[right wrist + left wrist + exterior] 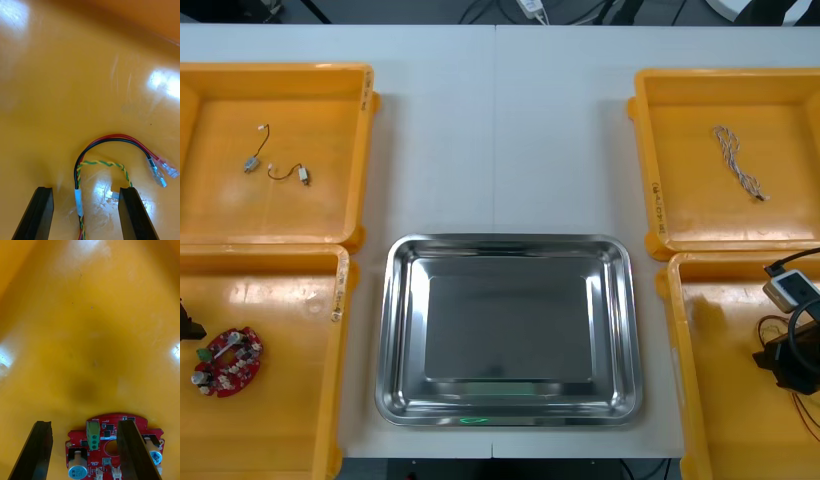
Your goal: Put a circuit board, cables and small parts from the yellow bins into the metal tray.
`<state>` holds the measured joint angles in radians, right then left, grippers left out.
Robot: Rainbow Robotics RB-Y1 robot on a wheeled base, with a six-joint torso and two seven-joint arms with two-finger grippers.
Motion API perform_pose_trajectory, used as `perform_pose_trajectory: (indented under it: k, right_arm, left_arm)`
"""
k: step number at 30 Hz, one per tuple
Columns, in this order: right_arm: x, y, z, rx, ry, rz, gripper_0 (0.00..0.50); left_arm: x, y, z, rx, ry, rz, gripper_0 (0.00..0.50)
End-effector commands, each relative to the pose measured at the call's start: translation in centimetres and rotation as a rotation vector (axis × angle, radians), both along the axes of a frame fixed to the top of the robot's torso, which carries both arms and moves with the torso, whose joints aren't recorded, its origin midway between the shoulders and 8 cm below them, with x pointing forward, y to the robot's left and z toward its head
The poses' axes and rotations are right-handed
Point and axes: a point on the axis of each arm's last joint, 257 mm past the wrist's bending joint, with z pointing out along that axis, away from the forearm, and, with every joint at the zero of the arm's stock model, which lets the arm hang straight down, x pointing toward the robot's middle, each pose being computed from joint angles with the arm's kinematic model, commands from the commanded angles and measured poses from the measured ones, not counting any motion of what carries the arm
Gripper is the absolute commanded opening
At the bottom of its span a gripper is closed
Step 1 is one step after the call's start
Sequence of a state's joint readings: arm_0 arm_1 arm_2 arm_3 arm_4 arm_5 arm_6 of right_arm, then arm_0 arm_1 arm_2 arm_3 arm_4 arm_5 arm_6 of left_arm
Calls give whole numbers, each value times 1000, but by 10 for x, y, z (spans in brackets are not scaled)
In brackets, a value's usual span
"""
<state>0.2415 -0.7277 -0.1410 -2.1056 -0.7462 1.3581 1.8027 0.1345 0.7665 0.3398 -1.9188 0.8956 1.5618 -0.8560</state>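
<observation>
light table [500,140], dark floor [430,10] beyond

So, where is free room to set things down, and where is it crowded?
The metal tray is all bare, and so is the table strip between the far bins. Crowded: near the circuit board at the left gripper, and the cables at the right gripper.

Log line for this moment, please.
left gripper: open above circuit board | right gripper: open above red and yellow cable | metal tray: bare
</observation>
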Motion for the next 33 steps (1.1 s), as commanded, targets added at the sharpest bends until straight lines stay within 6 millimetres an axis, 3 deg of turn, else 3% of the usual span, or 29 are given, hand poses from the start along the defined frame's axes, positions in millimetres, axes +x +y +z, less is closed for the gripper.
perform_pose_trajectory:
  k: [1, 7, 18, 33]
  right_arm:
    - [-11, 4, -12, -16, 17, 41, 500]
    - [-13, 13, -19, -3, 25, 42, 500]
    - [-2, 10, -35, 16, -11, 23, 500]
    - [-5, 11, -37, 17, 0, 27, 491]
  left_arm:
    - [-7, -6, -15, -8, 16, 11, 500]
    - [-8, -14, -22, -14, 24, -2, 500]
    - [-14, -18, -29, -18, 37, -14, 500]
    - [-17, -19, -36, -11, 41, -29, 500]
